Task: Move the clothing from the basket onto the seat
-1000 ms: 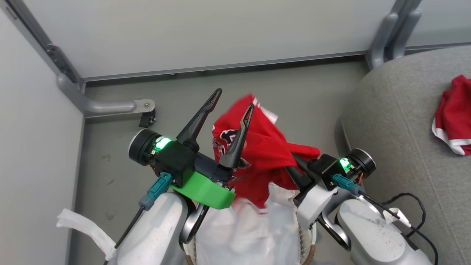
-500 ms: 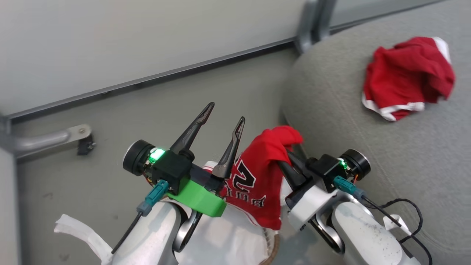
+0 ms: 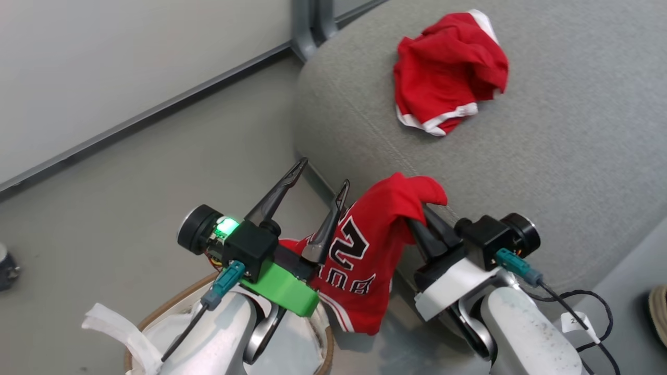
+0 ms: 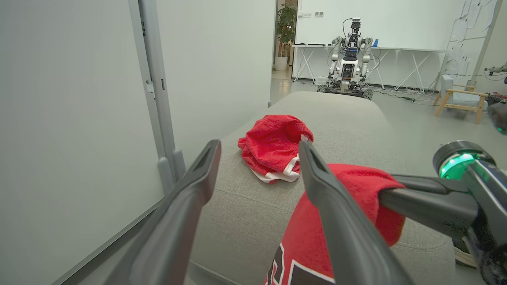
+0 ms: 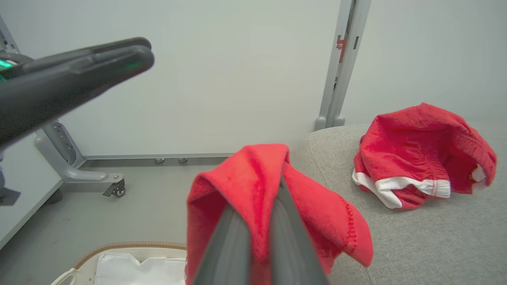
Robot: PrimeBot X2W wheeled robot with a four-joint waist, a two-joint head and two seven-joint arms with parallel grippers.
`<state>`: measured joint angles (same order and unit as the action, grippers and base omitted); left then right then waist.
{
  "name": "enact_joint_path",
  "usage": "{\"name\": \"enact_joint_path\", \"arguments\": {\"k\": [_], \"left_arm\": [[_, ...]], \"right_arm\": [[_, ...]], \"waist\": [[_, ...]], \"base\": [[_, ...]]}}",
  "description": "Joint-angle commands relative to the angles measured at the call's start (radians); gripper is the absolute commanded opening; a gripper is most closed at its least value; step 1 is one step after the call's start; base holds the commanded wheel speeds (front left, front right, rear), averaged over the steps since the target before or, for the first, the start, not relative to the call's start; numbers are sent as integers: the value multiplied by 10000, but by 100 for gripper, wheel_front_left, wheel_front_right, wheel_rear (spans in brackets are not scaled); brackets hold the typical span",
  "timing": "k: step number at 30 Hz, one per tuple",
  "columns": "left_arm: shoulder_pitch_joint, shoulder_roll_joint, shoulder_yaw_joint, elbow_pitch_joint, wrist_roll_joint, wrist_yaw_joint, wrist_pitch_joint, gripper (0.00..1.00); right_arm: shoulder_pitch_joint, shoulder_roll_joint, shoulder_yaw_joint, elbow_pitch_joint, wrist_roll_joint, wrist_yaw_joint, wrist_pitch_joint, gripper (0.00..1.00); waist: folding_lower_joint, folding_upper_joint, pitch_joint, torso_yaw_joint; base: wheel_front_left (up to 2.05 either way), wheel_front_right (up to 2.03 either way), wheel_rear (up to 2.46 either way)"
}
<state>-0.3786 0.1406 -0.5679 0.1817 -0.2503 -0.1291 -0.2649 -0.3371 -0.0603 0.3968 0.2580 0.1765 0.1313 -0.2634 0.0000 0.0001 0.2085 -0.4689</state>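
With the right claw (image 3: 422,221) pinching only a bunched fold of the jersey (image 3: 365,255), which hangs between the basket (image 3: 156,317) and the seat (image 3: 547,130), it may slip to the floor (image 3: 156,182) or snag on the spread, empty left claw (image 3: 323,172).

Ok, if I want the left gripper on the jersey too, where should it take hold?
Probably the upper fold of the jersey, just beside where the right gripper pinches it, coming in from the robot's left. The cloth hangs free from there as a loose sheet, with the open left gripper right beside it.
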Motion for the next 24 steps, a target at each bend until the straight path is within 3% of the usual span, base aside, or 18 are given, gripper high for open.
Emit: {"name": "enact_joint_path", "arguments": {"k": [1,8,13,19,24], "left_arm": [[24,88,-75,51,-80,-28,9,100],[-258,268,-453,218,-248,-28,11,100],[-260,556,-507,293,-288,-28,11,100],[-256,750,-272,151,-153,-28,9,100],[-435,852,-327,43,-116,-28,9,100]], "right_arm": [[106,25,-203,-169,48,-11,-19,0],[-949,-247,-1093,-989,-105,-11,-19,0],[-3137,-1322,-1831,-1550,-302,-12,-19,0],[-5648,-2590,-2778,-923,-474,-12,-17,0],[-6991,-3387,-4010,33,-1288,-12,-11,0]], "waist": [[0,-1,425,-767],[0,-1,843,-861],[0,-1,1331,-884],[0,-1,1744,-782],[0,-1,2195,-328]], "base": [[0,0,0],[0,0,0],[0,0,0],[0,0,0],[0,0,0]]}}
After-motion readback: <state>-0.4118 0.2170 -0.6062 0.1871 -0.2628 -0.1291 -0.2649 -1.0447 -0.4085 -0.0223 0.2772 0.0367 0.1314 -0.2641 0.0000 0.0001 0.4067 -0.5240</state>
